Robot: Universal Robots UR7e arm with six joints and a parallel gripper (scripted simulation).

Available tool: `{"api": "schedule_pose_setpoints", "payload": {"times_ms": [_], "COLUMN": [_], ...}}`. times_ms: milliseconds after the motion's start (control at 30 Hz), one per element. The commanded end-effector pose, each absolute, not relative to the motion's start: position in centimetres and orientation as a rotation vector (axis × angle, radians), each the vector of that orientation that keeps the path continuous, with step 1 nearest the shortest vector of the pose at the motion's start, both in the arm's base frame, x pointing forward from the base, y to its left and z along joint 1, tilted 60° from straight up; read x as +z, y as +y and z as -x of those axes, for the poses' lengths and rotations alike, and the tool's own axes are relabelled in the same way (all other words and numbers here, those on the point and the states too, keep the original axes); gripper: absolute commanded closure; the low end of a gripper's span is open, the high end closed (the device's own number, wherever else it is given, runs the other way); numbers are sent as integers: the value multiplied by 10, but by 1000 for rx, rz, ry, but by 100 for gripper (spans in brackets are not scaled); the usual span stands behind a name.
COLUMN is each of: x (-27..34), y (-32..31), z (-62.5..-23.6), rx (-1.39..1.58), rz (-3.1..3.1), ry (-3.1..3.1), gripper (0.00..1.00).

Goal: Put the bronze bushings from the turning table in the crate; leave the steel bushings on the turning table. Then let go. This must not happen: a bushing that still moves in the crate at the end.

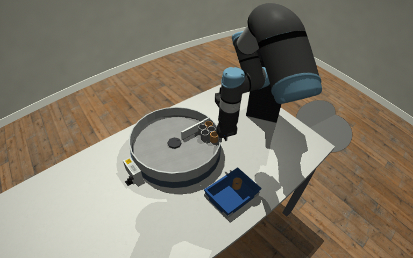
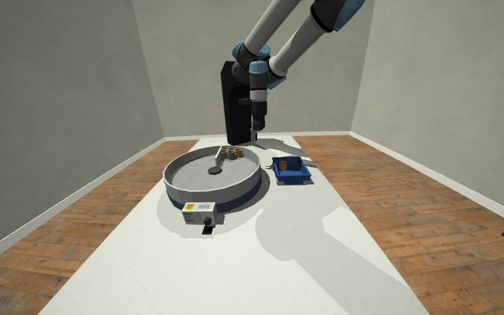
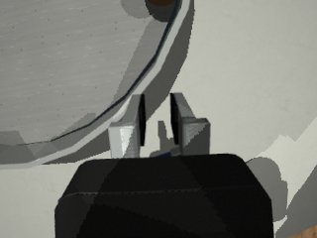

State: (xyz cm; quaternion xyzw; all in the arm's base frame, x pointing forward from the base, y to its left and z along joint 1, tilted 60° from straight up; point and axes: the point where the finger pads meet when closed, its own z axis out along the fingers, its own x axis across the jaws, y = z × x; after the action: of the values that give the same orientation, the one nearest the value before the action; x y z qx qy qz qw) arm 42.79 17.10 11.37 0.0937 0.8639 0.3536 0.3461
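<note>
My gripper (image 1: pixel 223 138) (image 2: pixel 253 136) (image 3: pixel 158 109) is partly open and empty, above the table just outside the turning table's rim. The turning table (image 1: pixel 158 155) (image 2: pixel 193 178) (image 3: pixel 59 74) bears two bronze and three steel bushings, upright and crowded beside the white bar. One bronze bushing (image 1: pixel 214 138) (image 2: pixel 237 153) (image 3: pixel 160 2) is near the rim, close to my gripper. Another bronze bushing (image 1: pixel 208 123) is at the back of the group. A steel bushing (image 1: pixel 205 136) (image 2: pixel 230 155) is at the front, with two more behind. A third bronze bushing (image 1: pixel 236 184) (image 2: pixel 283 165) stands in the blue crate (image 1: pixel 228 196) (image 2: pixel 295 179).
The white bar (image 1: pixel 193 130) (image 2: pixel 217 155) reaches inward from the rim towards the dark hub (image 1: pixel 174 143) (image 2: pixel 214 170). The raised rim lies between my gripper and the bushings. A labelled box (image 1: pixel 133 168) (image 2: pixel 199 214) is at the turning table's outer side, away from the arm.
</note>
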Motion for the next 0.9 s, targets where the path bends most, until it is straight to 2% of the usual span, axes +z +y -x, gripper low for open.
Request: {"api": "schedule_pose_setpoints", "payload": {"times_ms": [0, 333, 367, 500, 867], "x": [76, 76, 121, 151, 151], "y": [141, 141, 165, 141, 141], "z": [-431, -431, -425, -412, -412], "rx": [837, 837, 918, 918, 918], "rz": [-60, -60, -243, -243, -243], "ry": [2223, 2223, 2241, 2241, 2241], "gripper": [55, 55, 55, 55, 55]}}
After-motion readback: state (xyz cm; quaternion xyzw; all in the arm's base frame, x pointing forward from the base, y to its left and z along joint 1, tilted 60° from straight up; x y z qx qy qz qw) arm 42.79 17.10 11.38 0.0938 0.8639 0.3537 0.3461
